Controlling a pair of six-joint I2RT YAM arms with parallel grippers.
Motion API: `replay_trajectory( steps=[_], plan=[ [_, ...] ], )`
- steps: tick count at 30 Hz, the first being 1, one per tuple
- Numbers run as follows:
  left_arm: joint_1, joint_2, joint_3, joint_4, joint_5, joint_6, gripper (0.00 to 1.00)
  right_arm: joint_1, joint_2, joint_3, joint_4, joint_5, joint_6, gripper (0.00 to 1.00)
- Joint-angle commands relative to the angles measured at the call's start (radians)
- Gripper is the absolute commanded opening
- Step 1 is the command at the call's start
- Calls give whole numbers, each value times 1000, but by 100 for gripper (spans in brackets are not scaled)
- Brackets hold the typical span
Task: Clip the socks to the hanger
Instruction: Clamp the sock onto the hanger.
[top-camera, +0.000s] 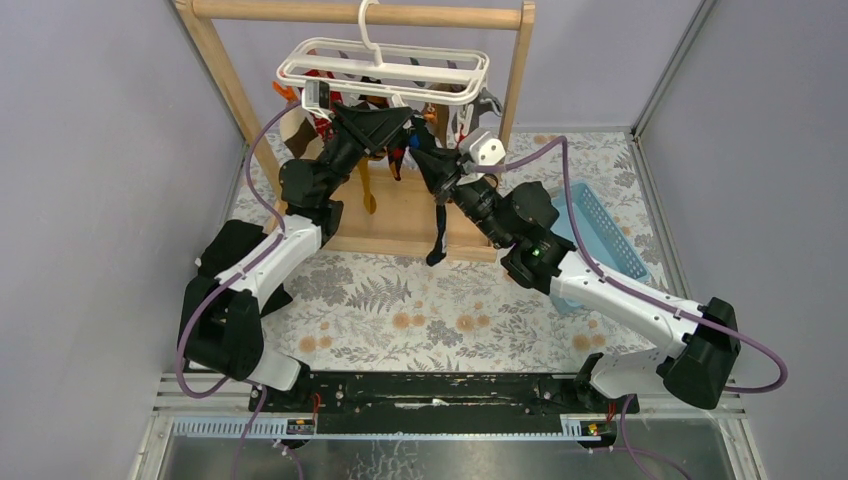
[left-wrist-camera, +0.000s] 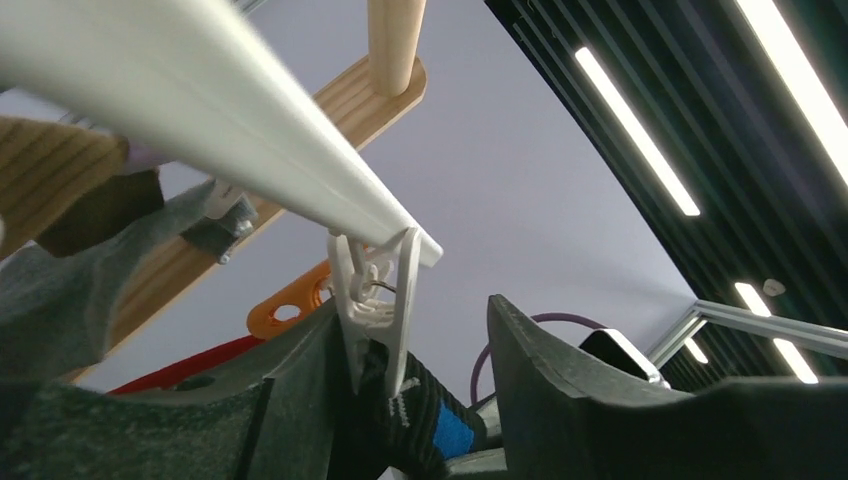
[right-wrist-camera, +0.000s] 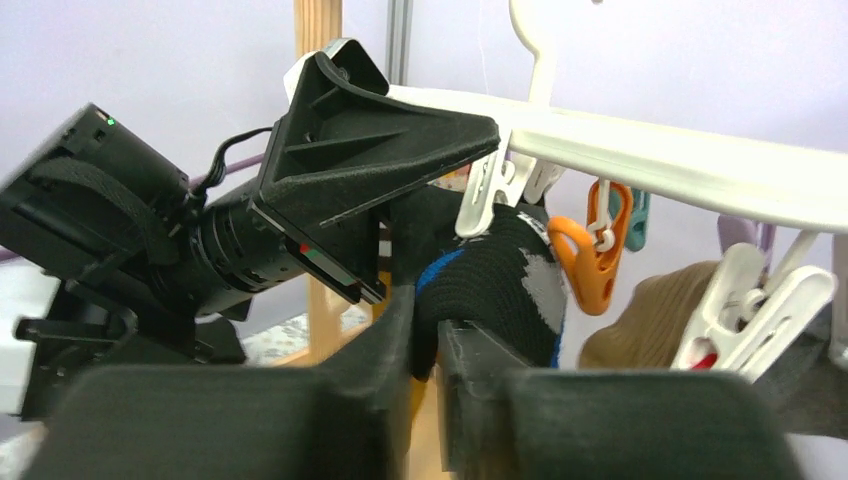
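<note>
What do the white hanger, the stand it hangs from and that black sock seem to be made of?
The hanger looks like smooth, slightly glossy moulded plastic. The stand seems bare pale wood: grain lines show. The black sock appears soft knitted fabric, matte, with fine ribbing.

I read the hanger (top-camera: 385, 68) as plain white, and so is its clip (left-wrist-camera: 375, 300) (an orange clip (right-wrist-camera: 585, 250) stands out). The sock (right-wrist-camera: 500, 275) is black with blue and grey patches. My left pincer (left-wrist-camera: 412, 310) and right pincer (right-wrist-camera: 428, 320) are black. The worktop (top-camera: 420, 310) shows grey ferns and tan blooms; the basket (top-camera: 600, 235) is pale blue.
</note>
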Motion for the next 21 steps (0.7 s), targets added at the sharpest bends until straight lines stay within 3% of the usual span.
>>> replay_trajectory(
  steps=[1,3,5,9,15,21],
  plan=[
    [-4,-1,-14,46,21,8,63,-5,4,47,35,32,-9,39],
    [-4,-15,-22,-5,9,40,68,-7,3,44,25,42,-10,69],
    [-4,-39,-22,-125,-4,99,70,-7,-1,31,18,54,-10,82],
    [-5,-105,-41,-342,-95,231,76,-12,-15,-6,11,75,5,90],
    [-5,-184,-53,-632,-272,475,86,-23,-55,-95,4,105,25,93],
    [-12,-208,-120,-760,-419,588,98,-47,-151,-214,19,134,63,94]
  ],
)
